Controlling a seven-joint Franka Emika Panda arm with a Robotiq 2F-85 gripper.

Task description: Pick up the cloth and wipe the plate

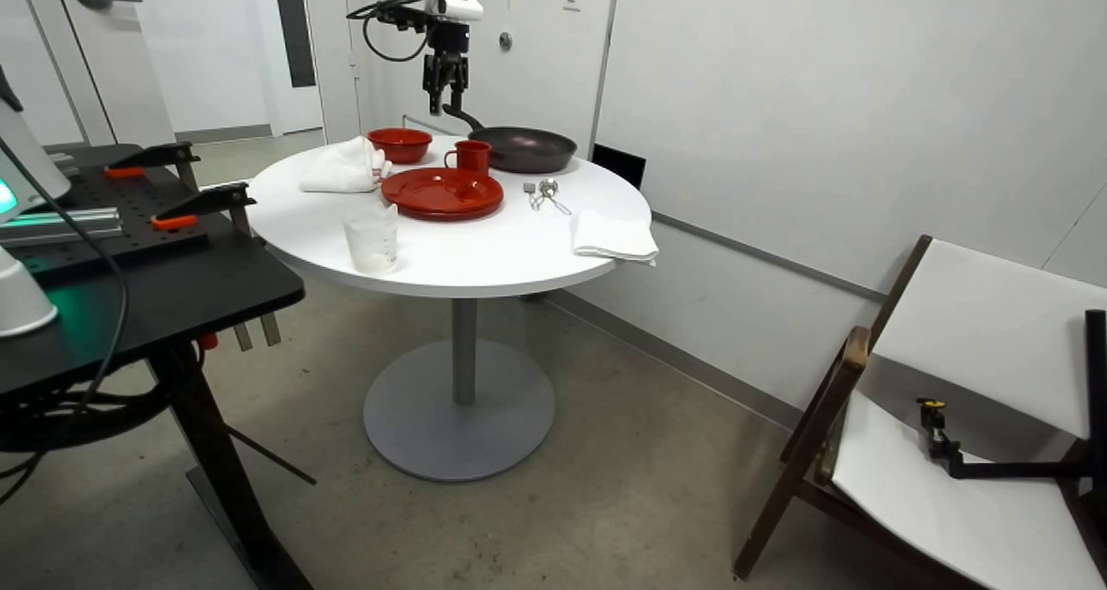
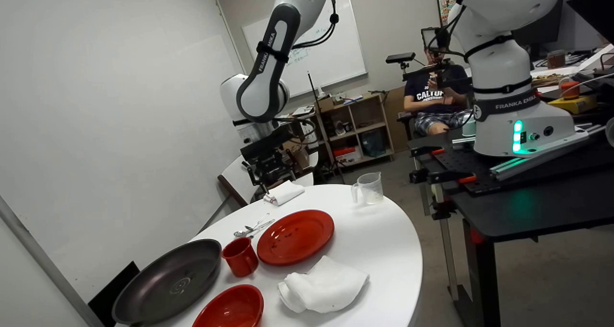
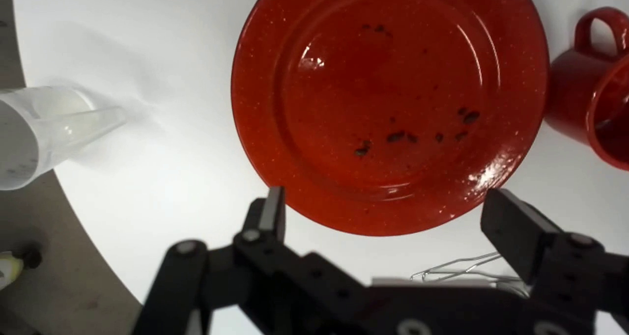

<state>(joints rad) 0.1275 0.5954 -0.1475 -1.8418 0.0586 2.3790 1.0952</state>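
Note:
A red plate (image 1: 443, 190) with dark crumbs on it lies near the middle of the white round table; it also shows in an exterior view (image 2: 307, 231) and in the wrist view (image 3: 354, 79). A bunched white cloth (image 1: 342, 168) lies beside the plate, also seen in an exterior view (image 2: 326, 285). A second, folded white cloth (image 1: 616, 237) lies at the table edge, also seen in an exterior view (image 2: 285, 192). Neither cloth shows in the wrist view. My gripper (image 3: 383, 192) is open and empty above the table, its fingertips overlapping the plate's lower rim in the wrist view.
A red mug (image 1: 472, 157) stands against the plate's side. A red bowl (image 1: 400, 146) and a dark frying pan (image 1: 526, 150) are beyond it. A clear measuring cup (image 1: 372, 242) stands near the table edge. Metal utensils (image 1: 545, 194) lie between plate and folded cloth.

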